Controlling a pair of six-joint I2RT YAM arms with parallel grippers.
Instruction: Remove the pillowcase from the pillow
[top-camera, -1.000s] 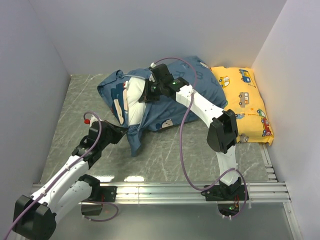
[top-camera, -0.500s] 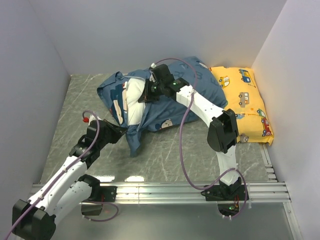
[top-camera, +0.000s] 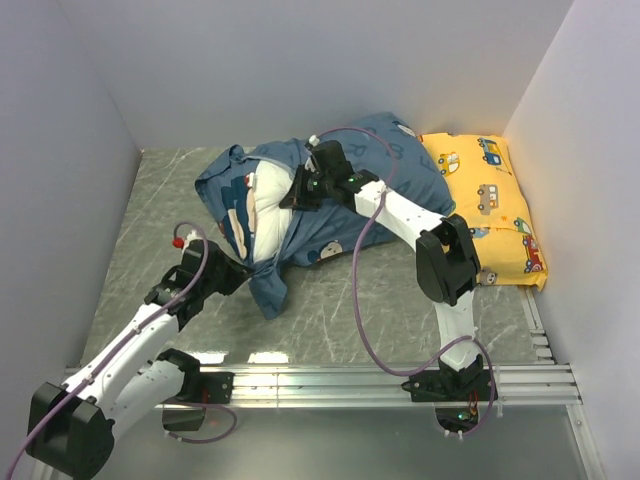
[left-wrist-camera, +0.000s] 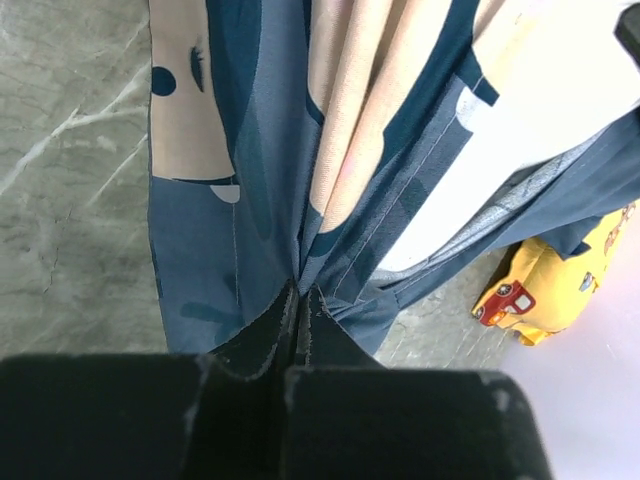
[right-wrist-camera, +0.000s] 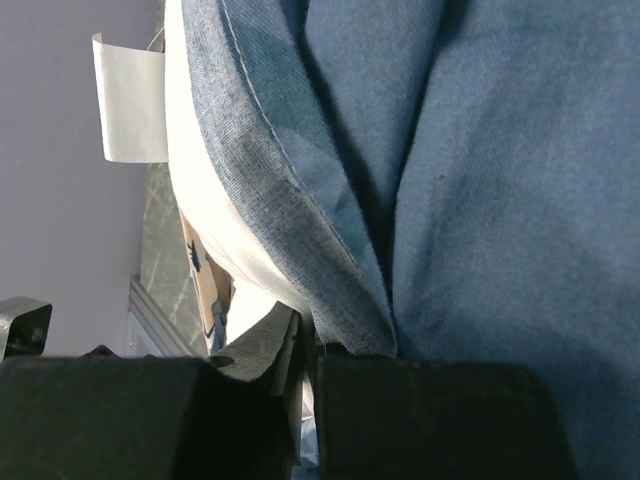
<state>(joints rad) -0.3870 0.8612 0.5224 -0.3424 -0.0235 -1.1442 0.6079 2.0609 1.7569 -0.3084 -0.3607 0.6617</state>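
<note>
The dusty-blue pillowcase (top-camera: 345, 215) lies bunched at mid-table, its mouth facing left. The white pillow (top-camera: 263, 205) shows through that mouth. My left gripper (top-camera: 243, 272) is shut on the pillowcase's lower front edge; in the left wrist view the gathered printed fabric (left-wrist-camera: 260, 200) fans out from the closed fingertips (left-wrist-camera: 300, 295), with the pillow (left-wrist-camera: 560, 90) behind. My right gripper (top-camera: 298, 190) sits at the upper edge of the mouth. In the right wrist view it (right-wrist-camera: 310, 335) is shut on the hem of the pillowcase (right-wrist-camera: 300, 200), with the pillow (right-wrist-camera: 195, 190) right beside it.
A yellow car-print pillow (top-camera: 490, 205) lies against the right wall, touching the pillowcase; it also shows in the left wrist view (left-wrist-camera: 545, 290). White walls enclose the left, back and right. A metal rail (top-camera: 330, 380) runs along the near edge.
My left gripper has drawn a little towards the near side with the fabric. My right gripper has moved slightly lower. A little more white pillow shows.
</note>
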